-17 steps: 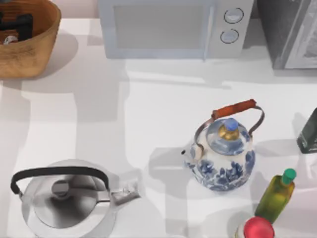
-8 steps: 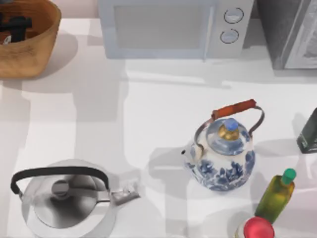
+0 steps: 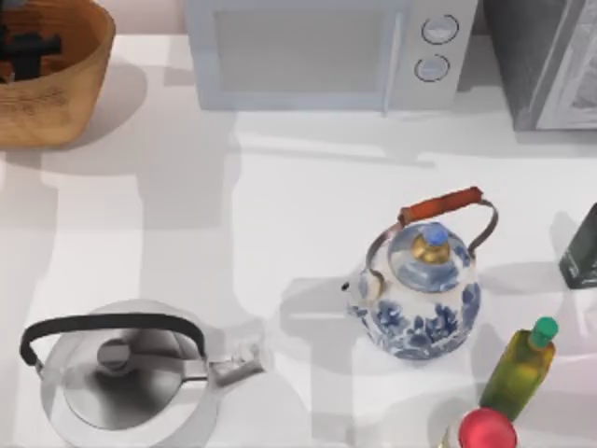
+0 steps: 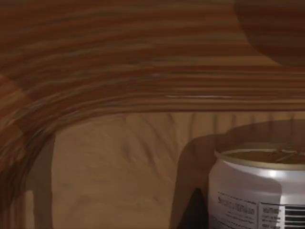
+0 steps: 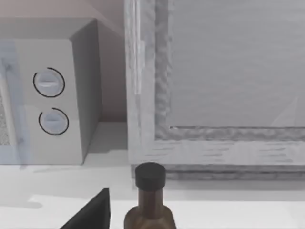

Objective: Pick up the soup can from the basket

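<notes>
The orange-brown wicker basket [image 3: 70,98] stands at the table's far left corner. My left gripper [image 3: 23,47] is a dark shape down inside it. In the left wrist view the soup can [image 4: 259,191] stands upright on the basket floor, very close to the camera. Its dull gold top and the pale printed side of its label face me. The ribbed basket wall [image 4: 119,71] curves behind it. In the top view the can is hidden under the gripper.
A microwave [image 3: 317,51] and a grey appliance [image 3: 550,56] line the back. A blue-and-white kettle [image 3: 420,289] stands right of centre and a steel kettle [image 3: 121,373] at the front left. At the right are a green-capped yellow bottle [image 3: 522,369], a red-lidded jar [image 3: 485,431] and a dark container [image 3: 583,247]. A brown bottle [image 5: 150,200] shows too.
My left gripper has shifted slightly left inside the basket. The pale bit of can seen beside it earlier is now covered.
</notes>
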Tool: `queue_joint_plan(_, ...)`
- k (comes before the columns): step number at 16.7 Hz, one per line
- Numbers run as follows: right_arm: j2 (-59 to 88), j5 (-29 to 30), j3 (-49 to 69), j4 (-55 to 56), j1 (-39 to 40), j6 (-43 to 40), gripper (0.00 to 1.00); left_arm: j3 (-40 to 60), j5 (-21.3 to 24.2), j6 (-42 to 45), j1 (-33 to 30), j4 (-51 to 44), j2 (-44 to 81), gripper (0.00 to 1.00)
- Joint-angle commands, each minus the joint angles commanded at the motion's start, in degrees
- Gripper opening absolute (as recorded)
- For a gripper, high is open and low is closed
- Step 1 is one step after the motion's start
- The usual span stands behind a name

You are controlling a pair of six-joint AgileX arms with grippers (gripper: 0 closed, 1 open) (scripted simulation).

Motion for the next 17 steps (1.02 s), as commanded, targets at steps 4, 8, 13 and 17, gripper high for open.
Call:
queue_joint_plan(4, 0.0, 0.0, 0.0, 0.0, 0.0, 0.0, 1.00, 0.0, 0.0, 0.0, 0.0, 0.0, 0.0, 0.00)
queue_joint_plan(8, 0.0, 0.0, 0.0, 0.0, 0.0, 0.0, 1.00, 0.4, 0.2, 0.0, 0.1, -0.1, -1.9, 0.00)
queue_joint_plan(13, 0.0, 0.0, 0.0, 0.0, 0.0, 0.0, 1.00, -4.9, 0.0, -0.3, -0.4, 1.1, -6.3, 0.00)
queue_joint_plan(17, 0.0, 0.0, 0.0, 0.0, 0.0, 0.0, 1.00, -16.2, -1.0, -0.2, -1.5, 6.2, -16.2, 0.00)
